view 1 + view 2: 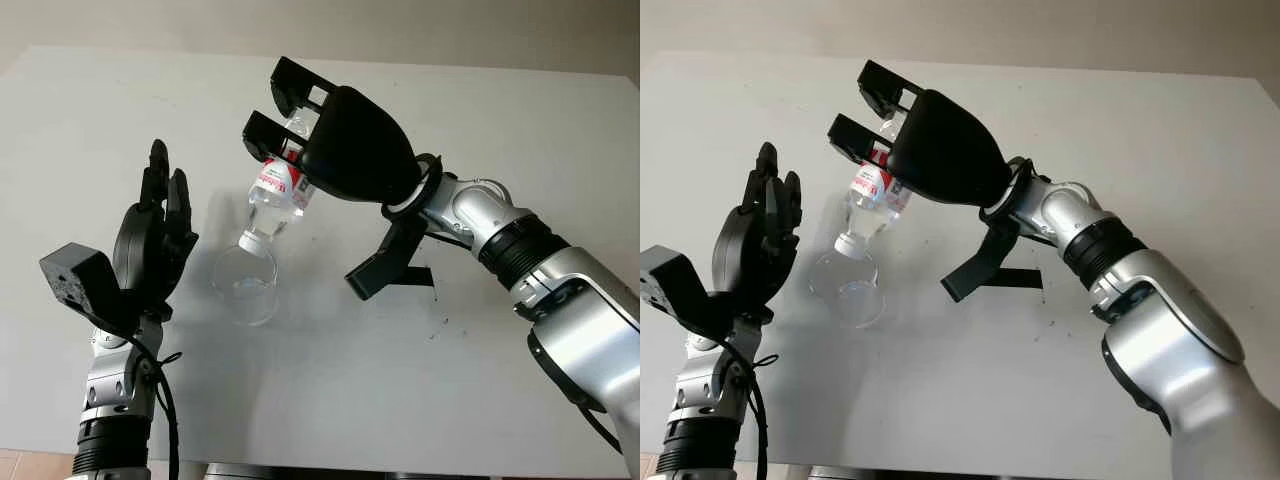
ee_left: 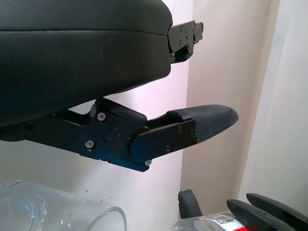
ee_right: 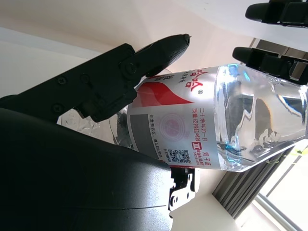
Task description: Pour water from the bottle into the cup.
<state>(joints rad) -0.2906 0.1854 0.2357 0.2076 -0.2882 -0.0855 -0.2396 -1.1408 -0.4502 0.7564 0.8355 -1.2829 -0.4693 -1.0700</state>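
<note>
My right hand (image 1: pixel 290 150) is shut on a clear water bottle (image 1: pixel 275 195) with a red and white label (image 3: pixel 178 130). It holds the bottle tilted steeply, neck down. The bottle's white neck end (image 1: pixel 255 238) sits just above the rim of a clear cup (image 1: pixel 246 285), which stands on the white table (image 1: pixel 450 400). I cannot tell whether water is flowing. My left hand (image 1: pixel 160 210) is open and raised, just left of the cup and not touching it. In the left wrist view the cup rim (image 2: pixel 57 211) lies close below that hand's finger (image 2: pixel 202 120).
The table edge runs along the bottom of the eye views, and a pale wall stands beyond the far edge. A short dark mark (image 1: pixel 1018 277) lies on the table under my right forearm, with a few small specks (image 1: pixel 440 325) nearby.
</note>
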